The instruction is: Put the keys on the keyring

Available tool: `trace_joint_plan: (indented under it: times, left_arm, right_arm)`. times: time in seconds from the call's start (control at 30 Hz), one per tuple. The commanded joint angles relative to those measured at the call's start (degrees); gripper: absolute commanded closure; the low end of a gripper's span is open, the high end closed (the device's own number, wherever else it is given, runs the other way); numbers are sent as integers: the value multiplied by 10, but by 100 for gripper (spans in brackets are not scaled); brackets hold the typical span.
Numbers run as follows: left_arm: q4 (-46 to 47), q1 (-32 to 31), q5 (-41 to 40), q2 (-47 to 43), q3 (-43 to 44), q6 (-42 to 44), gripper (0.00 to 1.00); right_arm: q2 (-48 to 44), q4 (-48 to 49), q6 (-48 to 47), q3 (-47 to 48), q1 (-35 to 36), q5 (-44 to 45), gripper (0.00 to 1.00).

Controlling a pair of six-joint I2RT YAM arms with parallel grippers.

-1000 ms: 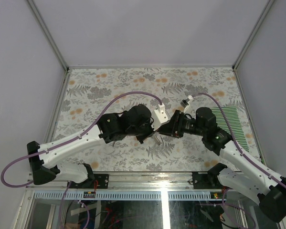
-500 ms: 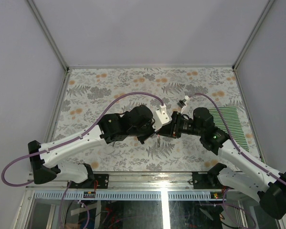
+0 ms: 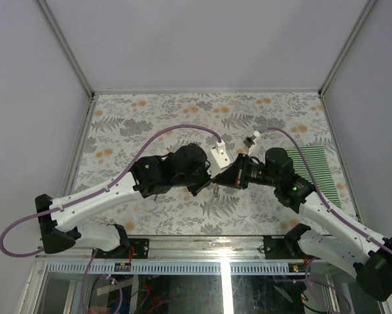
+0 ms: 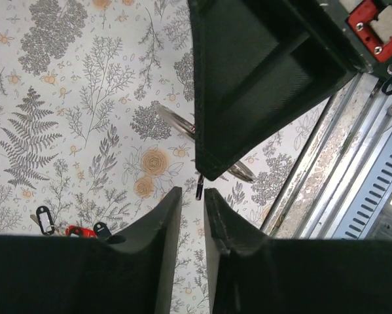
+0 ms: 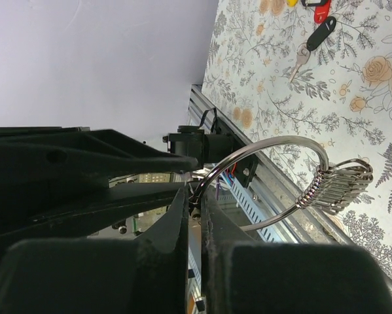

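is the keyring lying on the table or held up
Held up: the right gripper pinches the keyring by its wire, and its coiled loops hang in the air above the table.

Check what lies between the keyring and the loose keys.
Nothing but bare floral cloth separates the keyring from the keys; the right wrist view shows it.

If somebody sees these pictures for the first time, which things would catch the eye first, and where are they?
First, the left arm and the right arm meeting tip to tip over the middle of the flowered table. Next, the silver keyring pinched in the right gripper, its wire coil shining in the right wrist view. Last, the keys with red and black tags, lying loose on the table.
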Motion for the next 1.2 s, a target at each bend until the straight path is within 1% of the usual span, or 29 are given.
trace_joint_plan:
  times: [0.0,0.03,0.2,0.33,0.53,0.67,0.77,0.87,0.93,1.07,1.17]
  left_arm:
    - [54,-6,-20,-51,-16,-30,76]
    - [66,-6,-24,-64,-29,-42,71]
    - [131,-6,-41,-129,-82,-119,61]
    - [184,-5,-50,-171,-121,-171,58]
    - [237,-6,-82,-205,-157,-208,56]
    - [236,-5,-105,-196,-153,-226,52]
    - [233,-6,-102,-178,-145,-238,52]
    - [225,-6,-131,-172,-145,-256,51]
    - [219,-4,-160,-171,-146,-276,46]
    - [191,12,-189,-162,-136,-306,35]
    - [145,60,-189,-137,-123,-335,32]
  right_arm:
    - [-42,36,-17,10,7,20,100]
    - [-48,36,-21,12,7,24,100]
    - [-74,36,-43,17,7,41,100]
    - [-91,38,-48,17,7,53,100]
    - [-104,55,-51,15,7,58,100]
    - [-116,47,-55,6,7,78,100]
    - [-132,38,-49,-7,7,113,100]
    - [-143,23,-47,-9,7,140,100]
    - [-146,15,-48,-8,7,152,100]
    - [-147,-3,-52,-5,7,163,100]
    - [-142,-38,-68,7,7,173,100]
